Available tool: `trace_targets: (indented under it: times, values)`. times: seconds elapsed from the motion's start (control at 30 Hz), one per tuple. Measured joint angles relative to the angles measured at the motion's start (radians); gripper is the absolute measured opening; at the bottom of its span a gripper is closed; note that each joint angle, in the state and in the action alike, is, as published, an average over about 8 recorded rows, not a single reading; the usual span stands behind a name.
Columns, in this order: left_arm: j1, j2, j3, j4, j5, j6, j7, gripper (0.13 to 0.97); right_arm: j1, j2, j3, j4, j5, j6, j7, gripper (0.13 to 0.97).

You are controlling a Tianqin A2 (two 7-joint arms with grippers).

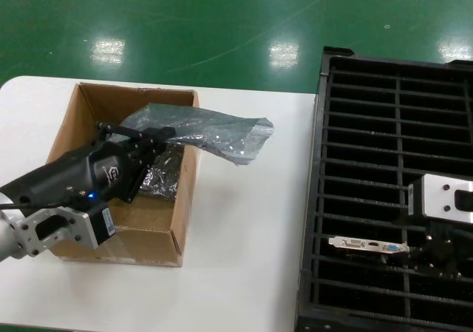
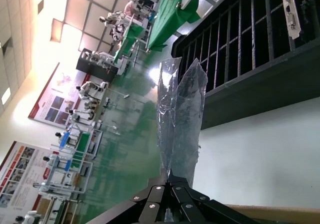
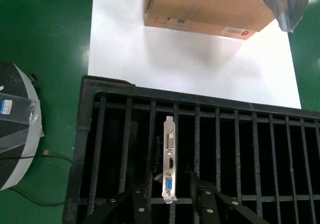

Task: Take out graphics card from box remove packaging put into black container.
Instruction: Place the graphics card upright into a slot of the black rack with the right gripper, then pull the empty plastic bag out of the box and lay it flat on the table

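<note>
The crinkly grey-blue packaging (image 1: pixel 211 134) hangs in the air over the brown box (image 1: pixel 185 199), reaching past its right wall. My left gripper (image 1: pixel 164 136) is shut on the bag's near end; in the left wrist view the packaging (image 2: pixel 180 114) rises straight out of the closed left gripper (image 2: pixel 168 176). The graphics card (image 1: pixel 368 245) stands in a slot of the black container (image 1: pixel 319 199), its silver bracket with the blue port (image 3: pixel 169 159) facing up. My right gripper (image 3: pixel 171 184) is open, with a finger on each side of the bracket and not touching it.
Dark wrapped items (image 1: pixel 159 180) lie inside the box. The white table (image 1: pixel 244 258) holds the box on the left and the container on the right. A grey round machine base (image 3: pixel 15 129) with a cable stands on the green floor beside the container.
</note>
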Motion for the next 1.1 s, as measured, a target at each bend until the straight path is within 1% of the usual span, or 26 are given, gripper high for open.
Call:
trace_targets:
  times: [0.13, 0.27, 0.4, 0.43, 0.53, 0.7, 0.83, 0.97, 1.1]
  values:
    - [0.0, 0.0, 0.0, 0.0, 0.0, 0.0, 0.0, 0.14, -0.024, 0.018, 0.039, 0.008, 0.025, 0.013, -0.01, 0.295]
    - [0.0, 0.0, 0.0, 0.0, 0.0, 0.0, 0.0, 0.14, -0.092, 0.063, 0.123, 0.019, 0.066, 0.077, -0.011, 0.371]
    - [0.0, 0.0, 0.0, 0.0, 0.0, 0.0, 0.0, 0.14, -0.226, 0.115, 0.25, 0.027, 0.097, 0.213, 0.002, 0.448]
    - [0.0, 0.0, 0.0, 0.0, 0.0, 0.0, 0.0, 0.14, -0.267, 0.126, 0.285, 0.027, 0.101, 0.254, 0.009, 0.448]
    - [0.0, 0.0, 0.0, 0.0, 0.0, 0.0, 0.0, 0.14, -0.394, 0.143, 0.391, 0.018, 0.105, 0.377, 0.025, 0.526]
    - [0.0, 0.0, 0.0, 0.0, 0.0, 0.0, 0.0, 0.139, -0.612, 0.108, 0.59, -0.028, 0.118, 0.566, 0.015, 0.657]
    - [0.0, 0.0, 0.0, 0.0, 0.0, 0.0, 0.0, 0.139, -0.758, 0.064, 0.73, -0.077, 0.157, 0.691, -0.016, 0.657]
    - [0.0, 0.0, 0.0, 0.0, 0.0, 0.0, 0.0, 0.139, -0.843, 0.038, 0.813, -0.134, 0.209, 0.777, -0.038, 0.741]
    - [0.0, 0.0, 0.0, 0.0, 0.0, 0.0, 0.0, 0.139, -0.884, 0.027, 0.856, -0.189, 0.29, 0.812, -0.071, 0.826]
